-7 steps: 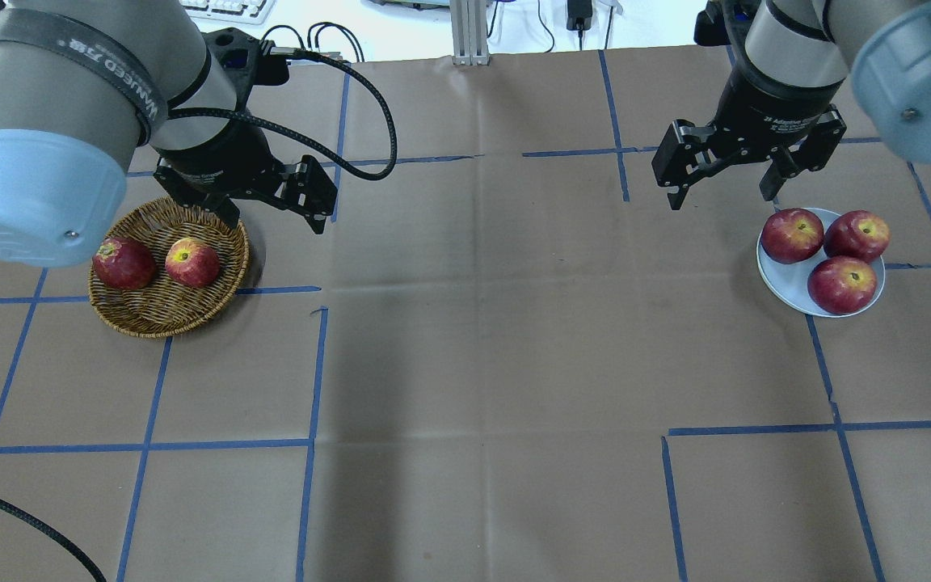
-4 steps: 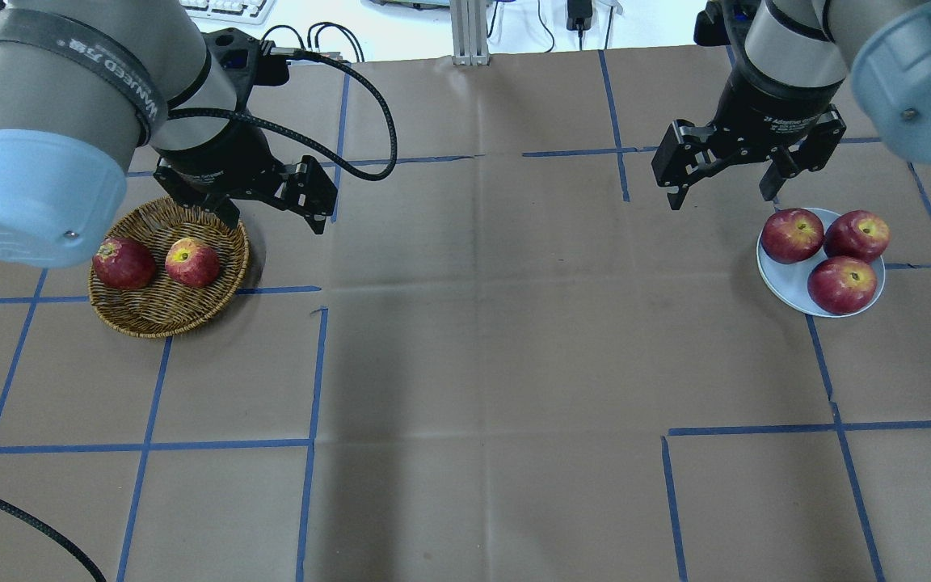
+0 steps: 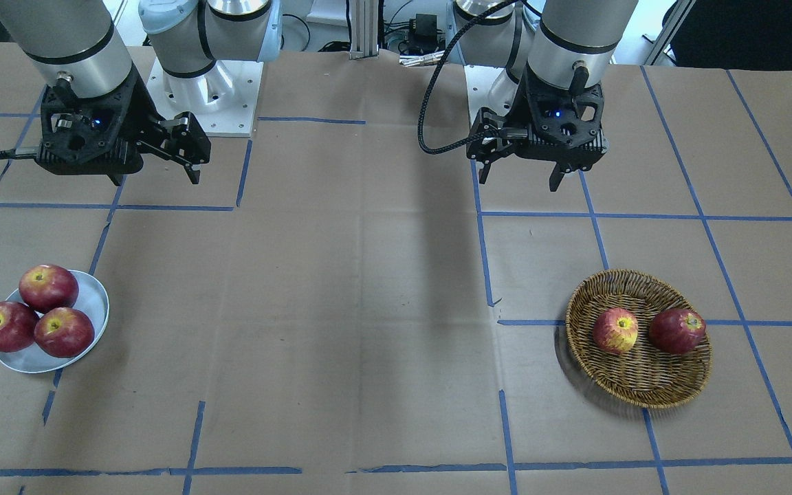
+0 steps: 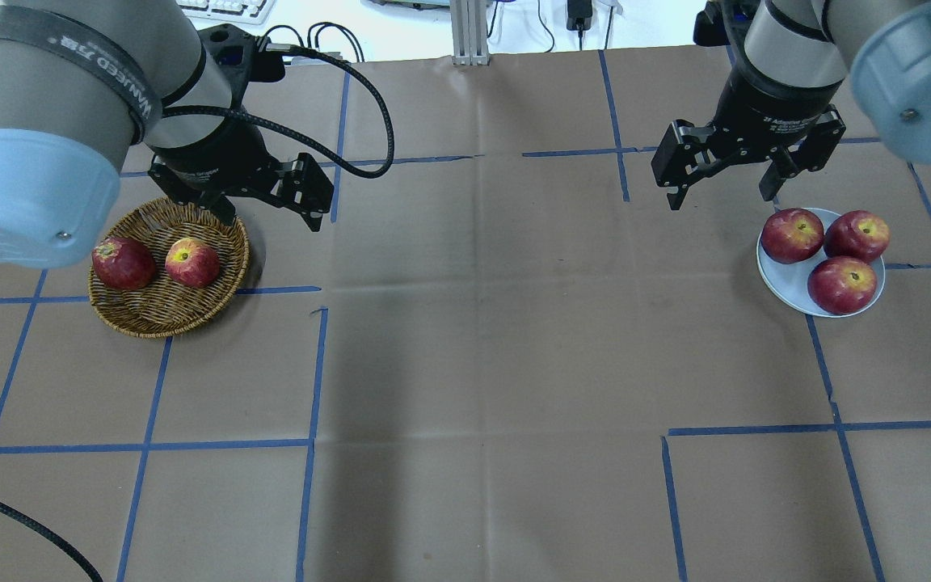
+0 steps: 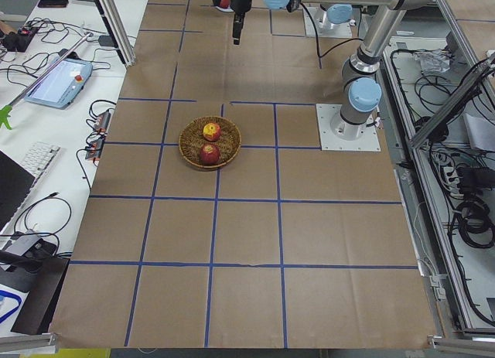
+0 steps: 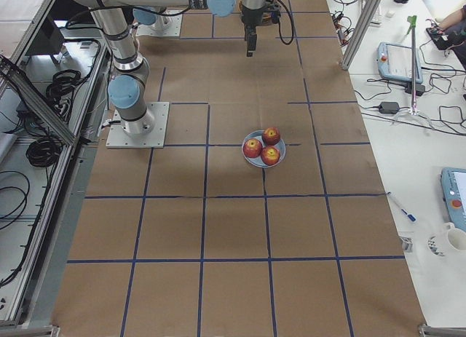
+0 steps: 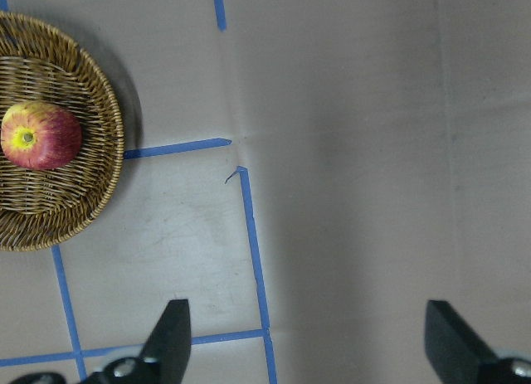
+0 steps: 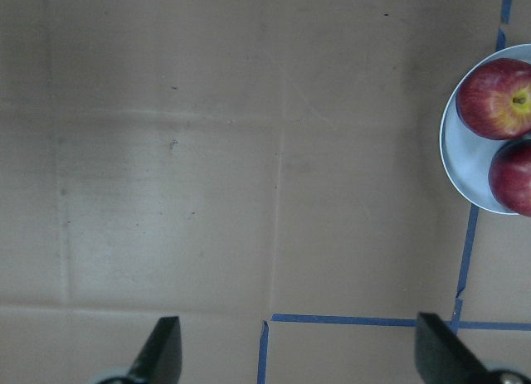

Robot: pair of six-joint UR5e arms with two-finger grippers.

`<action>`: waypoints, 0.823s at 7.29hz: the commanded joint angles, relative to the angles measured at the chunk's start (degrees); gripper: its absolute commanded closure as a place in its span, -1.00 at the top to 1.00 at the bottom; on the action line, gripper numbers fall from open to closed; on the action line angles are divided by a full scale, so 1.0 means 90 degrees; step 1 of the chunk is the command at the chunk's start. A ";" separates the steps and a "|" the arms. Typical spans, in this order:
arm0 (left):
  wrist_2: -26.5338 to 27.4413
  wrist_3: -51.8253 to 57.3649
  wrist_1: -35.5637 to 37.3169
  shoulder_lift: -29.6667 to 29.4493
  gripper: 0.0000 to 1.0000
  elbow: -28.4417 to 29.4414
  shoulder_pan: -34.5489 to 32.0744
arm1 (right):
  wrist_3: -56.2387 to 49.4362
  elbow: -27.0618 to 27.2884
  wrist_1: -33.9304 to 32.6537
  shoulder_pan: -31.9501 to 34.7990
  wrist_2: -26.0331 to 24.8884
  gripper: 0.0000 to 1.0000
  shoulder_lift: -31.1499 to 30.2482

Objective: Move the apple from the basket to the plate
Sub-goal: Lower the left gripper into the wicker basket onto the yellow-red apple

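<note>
High beside the basket (image 4: 166, 327), nudges left gripper (image 4: 270, 217) only a hair since half a second ago, jaws wide apart, empty. Leaves apple (image 4: 191, 262) lying in basket beside a darker apple (image 4: 122, 263). Holds right gripper (image 4: 722, 198) unmoved, apart, by plate (image 4: 779, 279); pick barely begun

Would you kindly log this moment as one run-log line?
left tool: open, empty, aloft beside basket | right tool: open, empty, aloft beside plate | apple: in basket by dark apple | plate: three red apples
</note>
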 commanded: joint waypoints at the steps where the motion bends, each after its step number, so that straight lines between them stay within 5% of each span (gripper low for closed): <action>1: -0.0052 0.0810 0.0110 -0.0155 0.98 -0.0331 0.0545 | 0.0000 0.0000 0.0000 0.0005 0.0000 1.00 0.0003; 4: -0.0072 0.2880 0.1978 -0.0739 0.98 -0.1454 0.1844 | 0.0000 0.0000 0.0000 0.0005 0.0000 1.00 -0.0007; 6: -0.0053 0.3470 0.2189 -0.1422 0.98 -0.1447 0.2636 | 0.0010 0.0000 0.0000 0.0005 0.0010 1.00 -0.0007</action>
